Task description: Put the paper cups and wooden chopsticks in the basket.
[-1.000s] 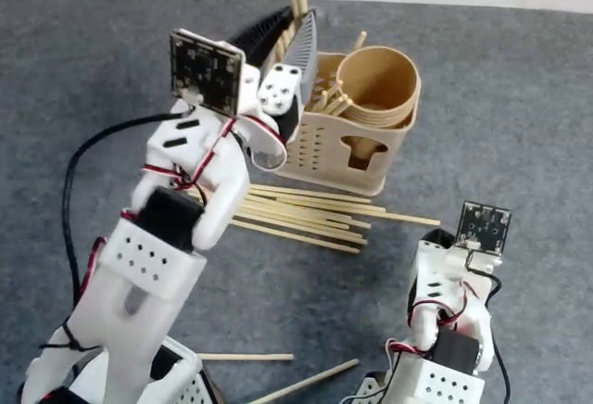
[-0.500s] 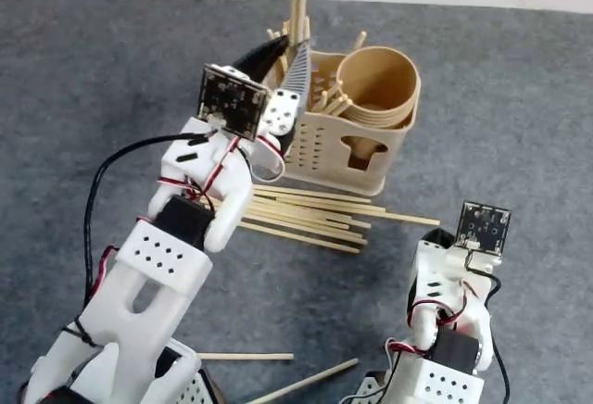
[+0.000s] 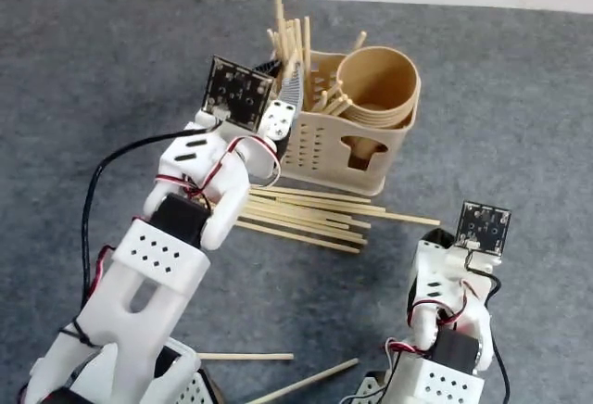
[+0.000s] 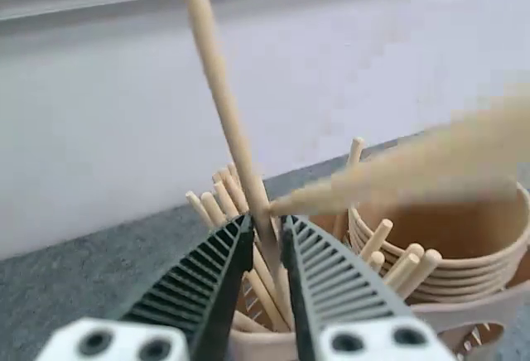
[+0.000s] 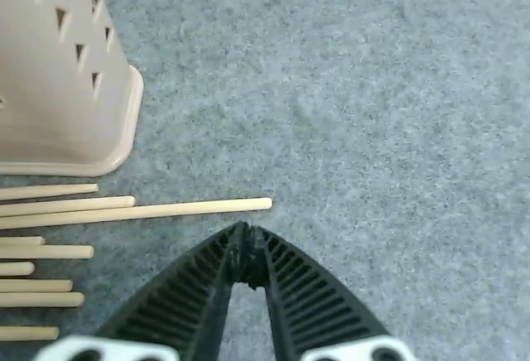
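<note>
one loose stick is the weak point: the left gripper (image 4: 267, 227) hangs over the basket (image 4: 489, 315) with its fingers only narrowly parted, and the upright chopstick (image 4: 219, 88) standing in that slot looks free rather than pinched, with a sliver of gap on one side. if the arm draws away crooked, a ribbed finger could catch it and flick it out over the rim, and a second chopstick (image 4: 414, 166) leaning across the paper cups (image 4: 447, 245) could go the same way. a nudge against the basket wall might also shove or tip it on the grey surface (image 3: 500, 126). the upright chopstick sits right between the fingertips, its lower end down among the bundle already in the compartment beside the cups. the right gripper (image 5: 246, 253) hangs low with fingertips pressed together on nothing, just beside the end of one of the loose chopsticks (image 3: 306, 214) lying in a row at the basket's foot; two stray chopsticks (image 3: 246, 357) lie near the arm bases
</note>
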{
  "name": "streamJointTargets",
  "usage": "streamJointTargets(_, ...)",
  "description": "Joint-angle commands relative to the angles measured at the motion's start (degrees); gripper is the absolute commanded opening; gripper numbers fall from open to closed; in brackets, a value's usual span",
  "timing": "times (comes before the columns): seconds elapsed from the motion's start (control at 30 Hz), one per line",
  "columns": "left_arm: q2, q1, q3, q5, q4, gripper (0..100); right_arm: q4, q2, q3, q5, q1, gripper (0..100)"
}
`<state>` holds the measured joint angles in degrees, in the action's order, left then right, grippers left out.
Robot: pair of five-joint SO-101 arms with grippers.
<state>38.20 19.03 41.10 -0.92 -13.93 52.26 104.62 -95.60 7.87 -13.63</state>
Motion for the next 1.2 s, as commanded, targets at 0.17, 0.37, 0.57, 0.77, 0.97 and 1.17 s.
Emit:
streamJointTargets(0.17, 1.7, -1.0, -10.6, 0.2, -13.4, 15, -1.3, 0.7, -5.9, -0.2, -0.3, 0.5)
streamJointTargets(0.37, 1.7, -1.1, -12.1, 0.2, -14.6, 15, -1.3, 0.7, -5.9, -0.2, -0.3, 0.5)
streamJointTargets(0.57, 1.9, -1.7, -12.2, 0.2, -14.7, 15, -1.3, 0.7, -5.9, -0.2, -0.3, 0.5)
streamJointTargets(0.77, 4.1, -1.2, -18.3, 0.2, -28.0, 15, -1.3, 0.7, -5.9, -0.2, -0.3, 0.5)
streamJointTargets(0.97, 9.3, -1.1, -20.9, 0.5, -43.0, 15, -1.3, 0.7, -5.9, -0.2, -0.3, 0.5)
streamJointTargets(1.17, 12.4, 1.9, -20.5, 7.5, -55.1, 15, -1.3, 0.7, -5.9, -0.2, -0.3, 0.5)
